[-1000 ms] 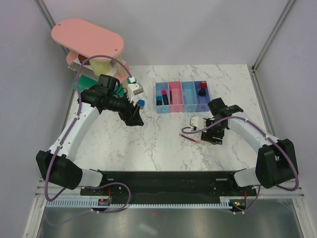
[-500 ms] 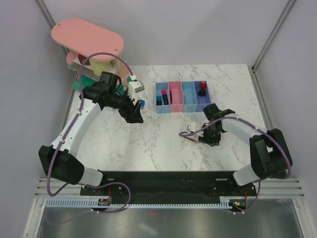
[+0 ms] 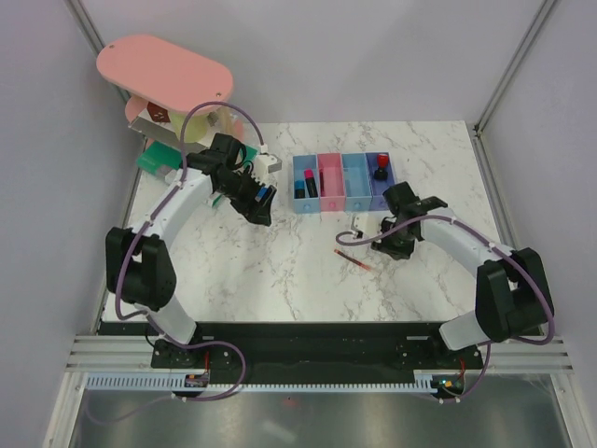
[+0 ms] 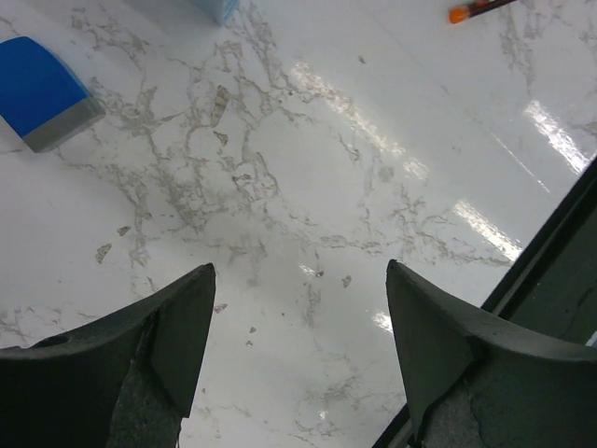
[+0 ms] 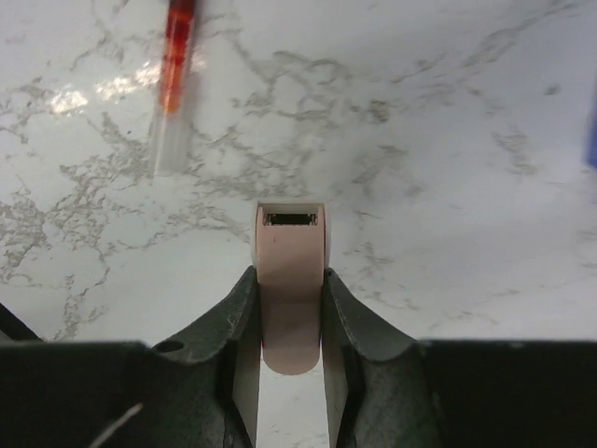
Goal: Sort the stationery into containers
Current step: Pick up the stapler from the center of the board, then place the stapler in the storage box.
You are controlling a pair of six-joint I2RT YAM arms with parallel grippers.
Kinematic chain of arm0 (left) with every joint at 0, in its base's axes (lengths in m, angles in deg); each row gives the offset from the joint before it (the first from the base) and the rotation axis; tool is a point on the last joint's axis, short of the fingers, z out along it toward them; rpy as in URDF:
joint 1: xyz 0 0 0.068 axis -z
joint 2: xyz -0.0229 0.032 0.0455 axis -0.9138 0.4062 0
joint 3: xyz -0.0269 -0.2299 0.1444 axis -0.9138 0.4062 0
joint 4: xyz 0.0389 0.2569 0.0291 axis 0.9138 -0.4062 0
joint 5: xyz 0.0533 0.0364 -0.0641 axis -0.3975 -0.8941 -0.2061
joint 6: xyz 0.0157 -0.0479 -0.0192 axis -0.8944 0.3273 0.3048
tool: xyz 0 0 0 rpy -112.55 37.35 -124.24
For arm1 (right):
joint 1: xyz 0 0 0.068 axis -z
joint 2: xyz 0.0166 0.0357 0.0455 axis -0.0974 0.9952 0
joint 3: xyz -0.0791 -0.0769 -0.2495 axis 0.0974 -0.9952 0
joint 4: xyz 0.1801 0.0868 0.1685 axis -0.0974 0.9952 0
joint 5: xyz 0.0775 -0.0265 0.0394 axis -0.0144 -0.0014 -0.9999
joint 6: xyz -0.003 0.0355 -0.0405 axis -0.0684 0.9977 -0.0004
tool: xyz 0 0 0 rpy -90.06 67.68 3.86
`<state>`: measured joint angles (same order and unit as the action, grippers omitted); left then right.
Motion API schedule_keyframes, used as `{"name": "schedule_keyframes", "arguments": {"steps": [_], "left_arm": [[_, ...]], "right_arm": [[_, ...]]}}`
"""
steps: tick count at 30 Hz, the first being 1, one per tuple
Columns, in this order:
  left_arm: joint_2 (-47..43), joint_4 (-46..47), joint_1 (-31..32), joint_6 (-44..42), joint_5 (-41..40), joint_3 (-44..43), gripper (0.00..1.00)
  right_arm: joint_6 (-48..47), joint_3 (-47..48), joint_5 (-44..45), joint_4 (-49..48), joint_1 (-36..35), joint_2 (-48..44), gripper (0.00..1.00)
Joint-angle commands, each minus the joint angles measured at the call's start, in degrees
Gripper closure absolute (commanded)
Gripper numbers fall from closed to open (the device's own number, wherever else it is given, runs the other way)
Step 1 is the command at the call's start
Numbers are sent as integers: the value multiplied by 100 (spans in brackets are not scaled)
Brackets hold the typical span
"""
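Right hand (image 5: 291, 285): clamped on the pale pink eraser (image 5: 291, 238), which pokes out past the fingertips.
Thin red pen (image 5: 173, 65): flat on the worktop (image 5: 448, 140), ahead and left of that hand (not touching it).
Left hand (image 4: 298, 327): spread wide, nothing between the fingers.
Blue-white block (image 4: 42, 89): lying ahead-left of it, apart.

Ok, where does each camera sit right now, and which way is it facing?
Top external: fixed above and behind the bases, looking down on the marble table; left arm, right arm, bins and thin red pen show.
Left wrist: on the left arm, aimed down at the marble past the open left fingers; blue-white block upper left.
Right wrist: on the right arm, aimed down; the right fingers grip the pale pink eraser, pen beyond.
Shared: top and right wrist both show that pen.
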<state>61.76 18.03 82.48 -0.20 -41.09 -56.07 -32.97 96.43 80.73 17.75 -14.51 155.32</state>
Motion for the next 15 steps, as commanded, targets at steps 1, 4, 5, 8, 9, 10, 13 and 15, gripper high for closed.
{"name": "schedule_keyframes", "arguments": {"steps": [1, 4, 5, 8, 9, 10, 13, 15], "left_arm": [[561, 493, -71, -25, -650, -369, 20], [957, 704, -115, 212, -931, -606, 20], [1028, 748, -124, 343, -993, -659, 20], [1353, 898, -142, 529, -1274, -923, 20], [1433, 916, -142, 564, -1353, -984, 20], [1512, 959, -142, 573, -1362, -1124, 20], [1828, 995, -142, 626, -1503, -1432, 20], [2066, 1004, -151, 617, -1529, -1582, 20]], "right_arm": [[566, 1032, -216, 89, -12, -299, 100], [908, 1996, -304, 116, -12, -151, 100], [979, 2201, -313, 99, -12, -71, 100], [1234, 3025, -287, 81, -12, 385, 100], [1287, 3220, -278, 55, -12, 682, 100], [1322, 3553, -260, 2, -12, 824, 100], [1446, 4063, -67, -384, -3, 1378, 100], [1507, 4337, 21, -595, -12, 1798, 100]]}}
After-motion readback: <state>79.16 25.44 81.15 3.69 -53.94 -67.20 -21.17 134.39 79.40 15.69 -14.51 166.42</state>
